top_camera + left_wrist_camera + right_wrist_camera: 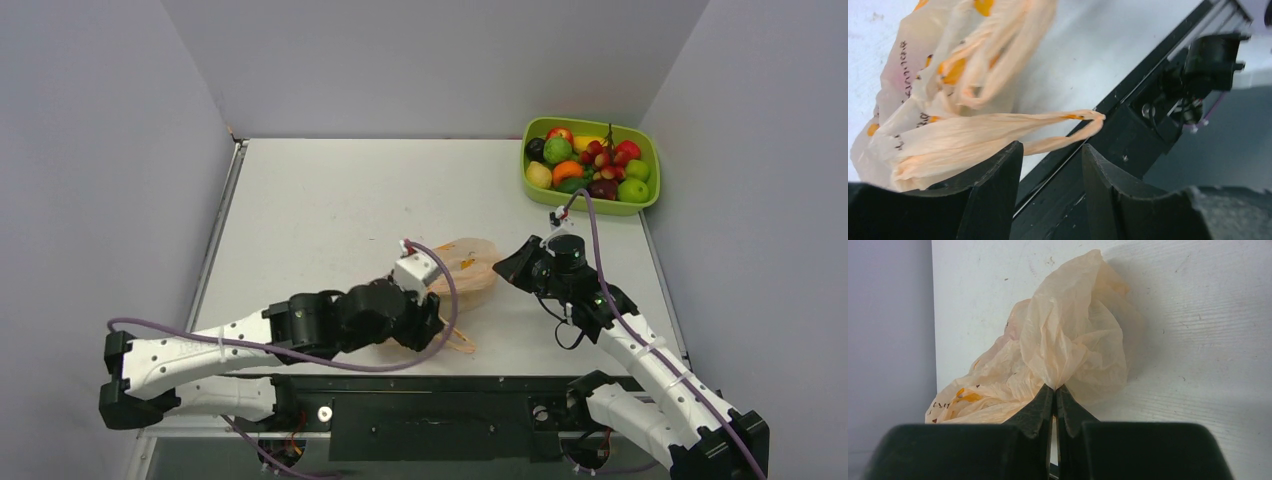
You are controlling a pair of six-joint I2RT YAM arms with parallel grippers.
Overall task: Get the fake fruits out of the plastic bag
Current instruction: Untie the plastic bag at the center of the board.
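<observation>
Bag (470, 262): lies crumpled and slumped on the table (320, 200), thin peach film with small orange print. What it holds cannot be made out through the film. Two loop handles trail from its near end towards the arm bases.

Handle (1048, 127): one loop is drawn out flat from the bag, and its tip ends over the white table, short of the black rail (1128, 130) just near-side of the bag.

Right gripper (1054, 389): at the bag's right edge, jaws closed tight on a gathered fold of film. The film fans upward and outward from the pinch. Only bag material shows between the tips.

Left gripper (1052, 149): at the bag's near-left end, over the handles. Jaws stand apart with a clear gap. The drawn-out loop crosses just beyond the tips. It runs behind the left finger (993, 190) and is not clamped. Whether it touches that finger I cannot tell. Nothing is held.

Fruits (590, 160): well apart from the bag, to its far right, piled together in a tray (655, 165). Visible in the pile:
- a red grape bunch in the middle
- several green pieces
- one orange piece
- yellow pieces
- one dark purple piece at the side nearest the bag

Tray: lime green and rectangular, in the corner far-right of the bag. It touches neither the bag nor either gripper.
</observation>
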